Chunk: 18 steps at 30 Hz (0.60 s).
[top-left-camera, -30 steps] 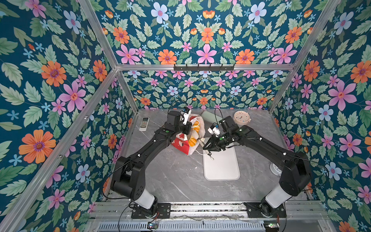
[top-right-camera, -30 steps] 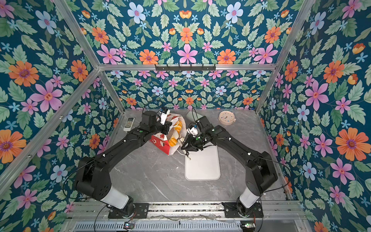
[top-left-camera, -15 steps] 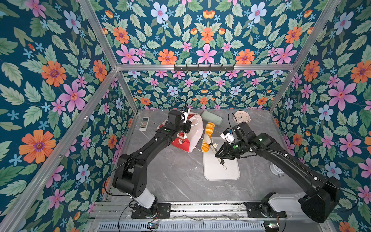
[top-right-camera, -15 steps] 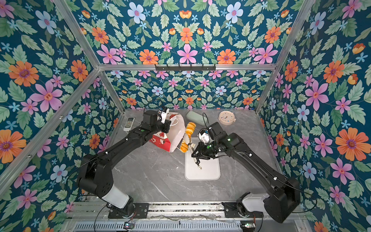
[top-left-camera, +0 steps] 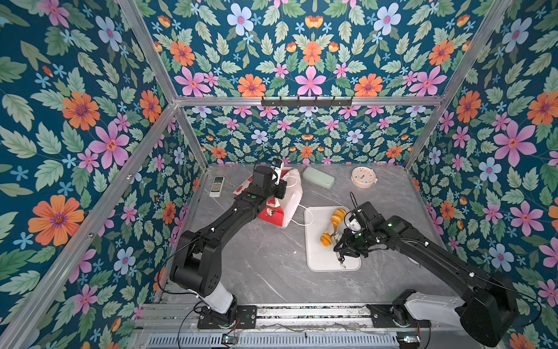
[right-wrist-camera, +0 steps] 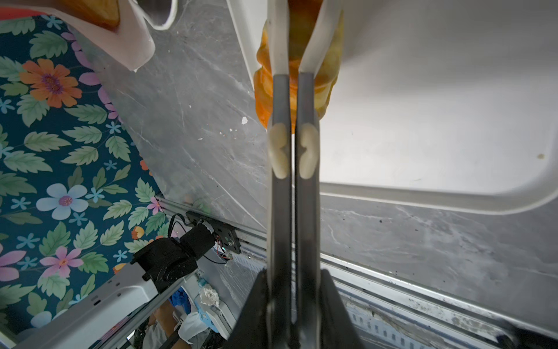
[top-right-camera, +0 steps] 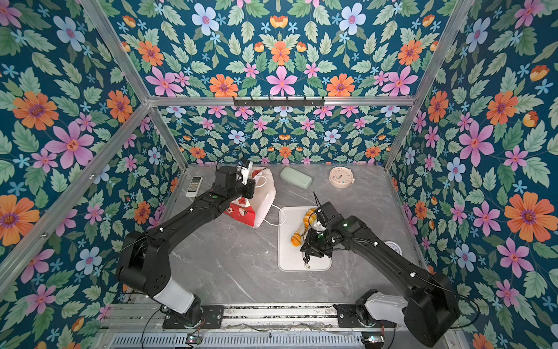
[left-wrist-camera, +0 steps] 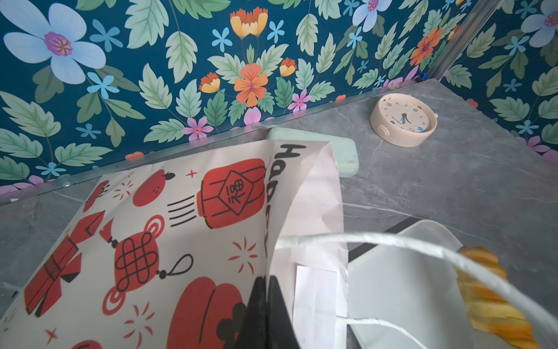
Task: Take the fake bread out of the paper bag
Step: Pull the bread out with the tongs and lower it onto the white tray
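The paper bag, white with red drawings, lies tipped at the back left, its mouth toward the white tray. My left gripper is shut on the bag's rim. My right gripper is shut on grey tongs. The tongs' white tips pinch a golden twisted piece of fake bread low over the tray. Another golden piece shows in the bag's mouth.
A remote control lies at the back left. A pale green case and a round cream clock sit along the back wall. The bag's cord handle trails onto the tray's corner. Flowered walls close three sides.
My right arm has drawn the tongs and the twisted bread out of the bag's mouth and toward the front, over the tray. The left gripper kept its hold on the bag's rim.
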Each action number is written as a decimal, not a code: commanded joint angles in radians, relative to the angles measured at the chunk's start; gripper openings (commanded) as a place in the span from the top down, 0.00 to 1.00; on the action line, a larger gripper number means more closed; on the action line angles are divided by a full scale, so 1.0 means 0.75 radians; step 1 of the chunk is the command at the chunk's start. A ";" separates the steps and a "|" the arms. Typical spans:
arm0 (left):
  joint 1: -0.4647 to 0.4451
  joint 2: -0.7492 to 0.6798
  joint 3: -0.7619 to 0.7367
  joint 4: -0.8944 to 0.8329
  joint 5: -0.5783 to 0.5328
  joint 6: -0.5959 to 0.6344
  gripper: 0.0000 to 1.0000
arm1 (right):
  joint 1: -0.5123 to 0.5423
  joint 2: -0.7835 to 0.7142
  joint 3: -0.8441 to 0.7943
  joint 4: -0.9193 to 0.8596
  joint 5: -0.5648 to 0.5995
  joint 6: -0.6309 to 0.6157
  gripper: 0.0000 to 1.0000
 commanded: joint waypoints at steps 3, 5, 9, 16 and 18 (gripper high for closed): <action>0.002 -0.019 -0.014 0.058 -0.003 0.005 1.00 | 0.002 0.110 0.017 0.131 0.008 0.004 0.89; 0.002 -0.019 -0.015 0.058 -0.004 0.006 1.00 | 0.002 0.154 0.012 0.136 0.004 0.007 0.89; 0.003 -0.023 -0.012 0.060 0.001 0.010 1.00 | 0.002 0.182 0.010 0.128 -0.008 0.018 0.78; 0.002 -0.008 -0.003 0.073 0.005 0.010 1.00 | 0.001 0.159 0.032 0.024 0.011 -0.008 0.62; 0.002 0.000 0.002 0.073 0.005 0.010 1.00 | 0.002 0.140 0.029 0.011 0.021 -0.008 0.59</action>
